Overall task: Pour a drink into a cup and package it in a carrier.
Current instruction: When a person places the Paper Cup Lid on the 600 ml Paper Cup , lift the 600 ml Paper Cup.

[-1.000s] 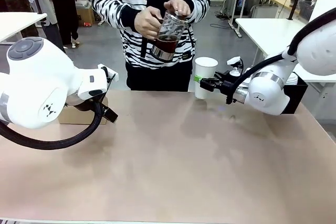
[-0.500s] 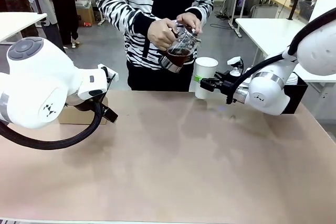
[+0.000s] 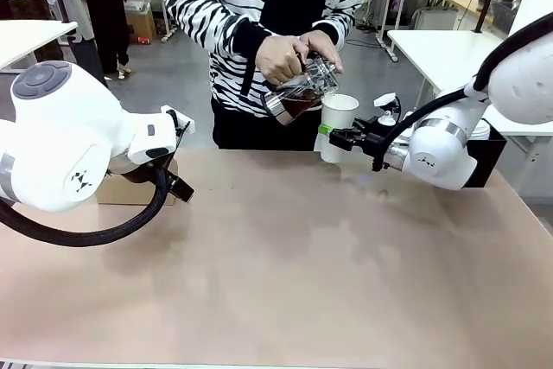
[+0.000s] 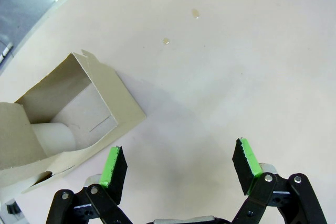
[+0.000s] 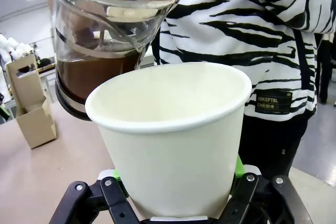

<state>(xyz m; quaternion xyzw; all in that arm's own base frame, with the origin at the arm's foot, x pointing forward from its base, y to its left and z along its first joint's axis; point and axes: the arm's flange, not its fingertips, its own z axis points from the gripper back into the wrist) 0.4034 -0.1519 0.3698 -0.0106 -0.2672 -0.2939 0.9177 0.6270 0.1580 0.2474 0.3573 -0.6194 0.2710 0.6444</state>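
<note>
The right gripper (image 3: 335, 137) is clamped on the tall white paper cup (image 5: 173, 145), upright above the far edge of the tan surface (image 3: 302, 257). The person's clear glass jug (image 3: 302, 92) tips spout-down just over the cup's rim, with the dark reddish-brown drink (image 5: 89, 74) pooled low. No stream is discernible, and the cup's bottom is hidden. The left gripper (image 4: 178, 163), fingers apart, hovers just beside the brown cardboard carrier (image 4: 68, 114), well left of the cup and partly cut off.
</note>
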